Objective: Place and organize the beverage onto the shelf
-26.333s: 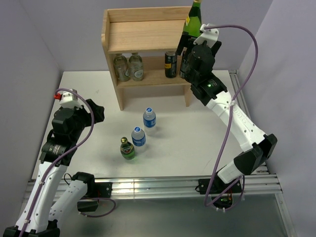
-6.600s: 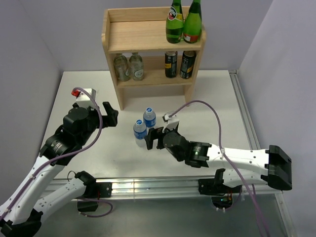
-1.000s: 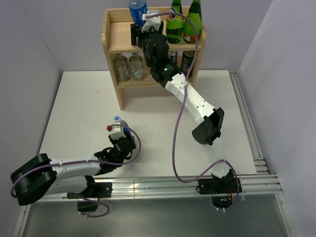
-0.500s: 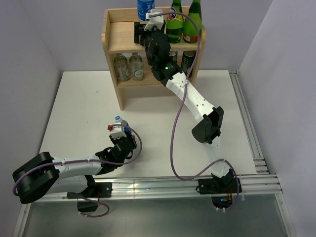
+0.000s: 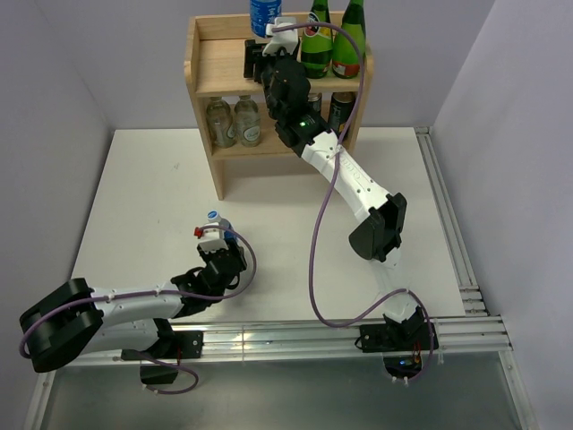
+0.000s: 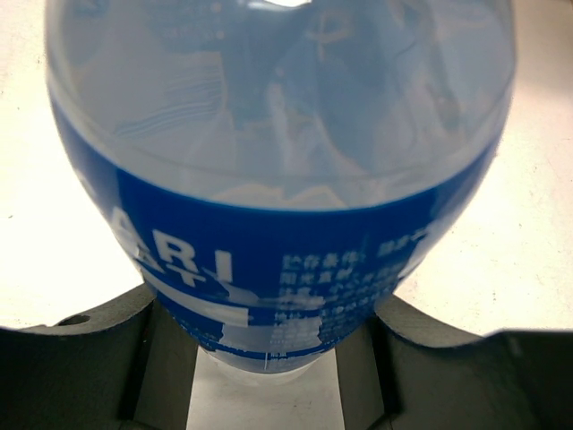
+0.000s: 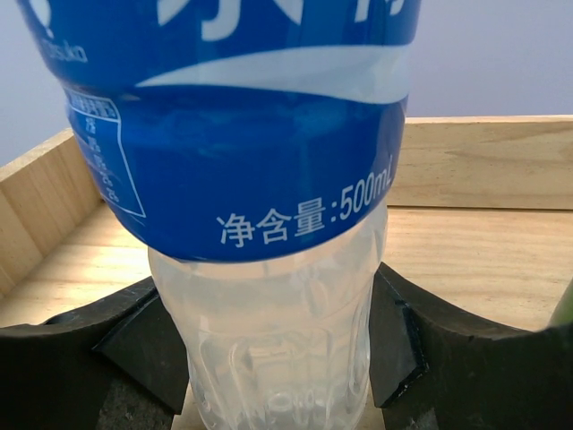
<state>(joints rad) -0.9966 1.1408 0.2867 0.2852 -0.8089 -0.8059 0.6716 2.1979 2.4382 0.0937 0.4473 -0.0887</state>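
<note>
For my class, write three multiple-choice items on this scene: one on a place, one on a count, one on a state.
1. Where is the water bottle held by the right gripper? A on the table; B at the top board of the shelf; C on the lower tier.
2. How many green bottles stand on top? A one; B two; C four.
3. The left gripper is: A open, empty; B out of view; C shut on a second water bottle.
Answers: 1B, the wood board lies behind it; 2B, both stand at the right end; 3C, fingers clamp its sides.
</note>
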